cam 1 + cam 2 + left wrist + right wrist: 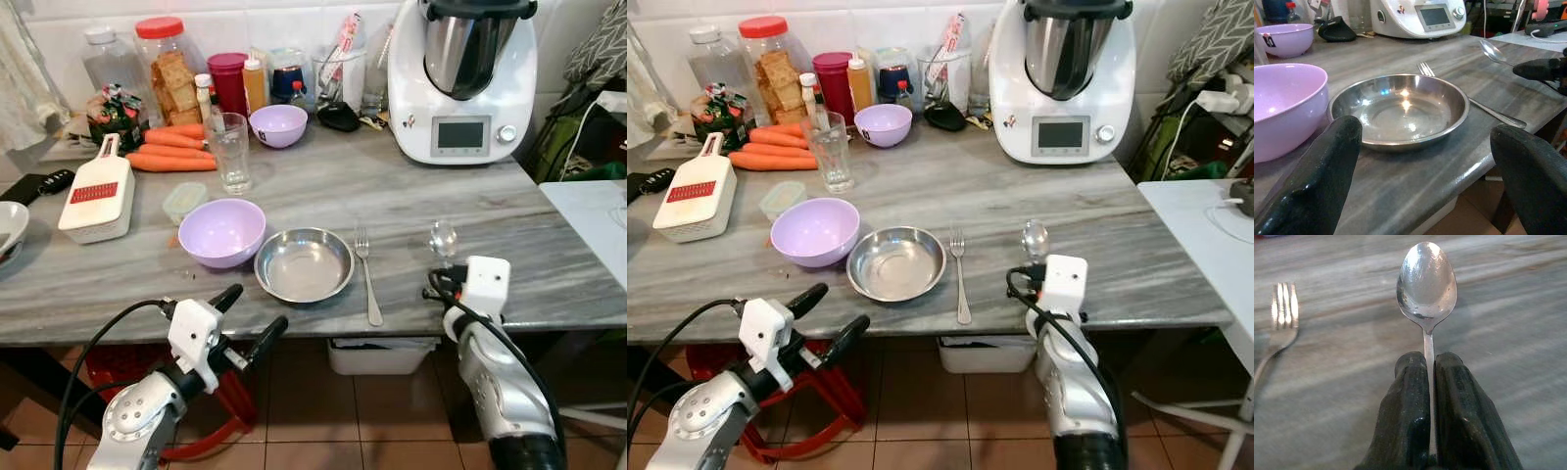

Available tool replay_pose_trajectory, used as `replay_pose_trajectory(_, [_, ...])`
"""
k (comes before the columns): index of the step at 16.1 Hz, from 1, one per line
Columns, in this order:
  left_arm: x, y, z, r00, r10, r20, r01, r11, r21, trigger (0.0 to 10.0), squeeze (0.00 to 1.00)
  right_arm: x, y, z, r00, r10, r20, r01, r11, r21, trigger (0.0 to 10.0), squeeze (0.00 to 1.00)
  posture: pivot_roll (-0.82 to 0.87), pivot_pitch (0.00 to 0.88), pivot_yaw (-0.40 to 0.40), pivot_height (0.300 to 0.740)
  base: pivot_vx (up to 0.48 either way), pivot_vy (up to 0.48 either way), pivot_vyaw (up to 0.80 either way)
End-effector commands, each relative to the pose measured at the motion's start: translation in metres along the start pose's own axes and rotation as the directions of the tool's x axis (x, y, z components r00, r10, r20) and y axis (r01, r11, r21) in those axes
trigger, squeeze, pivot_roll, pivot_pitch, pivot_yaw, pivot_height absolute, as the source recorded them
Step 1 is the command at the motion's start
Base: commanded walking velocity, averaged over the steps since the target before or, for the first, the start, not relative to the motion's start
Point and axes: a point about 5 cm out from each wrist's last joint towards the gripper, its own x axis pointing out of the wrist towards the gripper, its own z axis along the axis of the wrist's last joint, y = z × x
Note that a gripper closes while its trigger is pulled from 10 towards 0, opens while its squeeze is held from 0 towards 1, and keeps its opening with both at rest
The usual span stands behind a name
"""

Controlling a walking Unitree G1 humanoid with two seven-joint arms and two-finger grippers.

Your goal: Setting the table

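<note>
Left eye view first: grey marble bench [411,196], crowded along the back wall with a white kitchen machine [462,78], jars and carrots [168,149]. Nearer the front edge, lilac bowl [221,231], then steel plate [304,263] just beside it, then fork [366,270] lying lengthwise just right of the plate. Right of the fork, held above the bench by the right gripper [1430,401]: spoon [1426,281], bowl end pointing away from the robot, handle pinched tight between closed jaws. Left gripper [1430,161] low at the bench edge facing the plate, jaws spread wide, holding nothing.

Likely step: laying the spoon down beside the fork. Risks, judged from here: thin handle twisting in the pinch and landing askew; too close a descent knocking the fork out of line; release near the front edge letting the spoon slide off to the floor.
</note>
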Motion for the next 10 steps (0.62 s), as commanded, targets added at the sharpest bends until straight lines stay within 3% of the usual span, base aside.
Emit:
replay_pose_trajectory(1, [-0.001,-0.001,0.003,1.0,-0.028,0.002,0.028,1.0,0.0,10.0,0.0,0.005,0.007,0.002,0.999,0.031,-0.012,-0.031,1.0,0.004,10.0,0.0,0.03,0.0,0.029,0.74,0.0,0.0,0.0])
replay_pose_trajectory(10, [-0.009,-0.004,0.009,1.0,-0.031,0.006,0.031,0.999,-0.01,10.0,0.0,0.029,0.033,0.004,0.988,0.142,-0.068,-0.142,0.99,0.005,10.0,0.0,0.03,0.0,0.019,0.74,0.0,0.0,0.0])
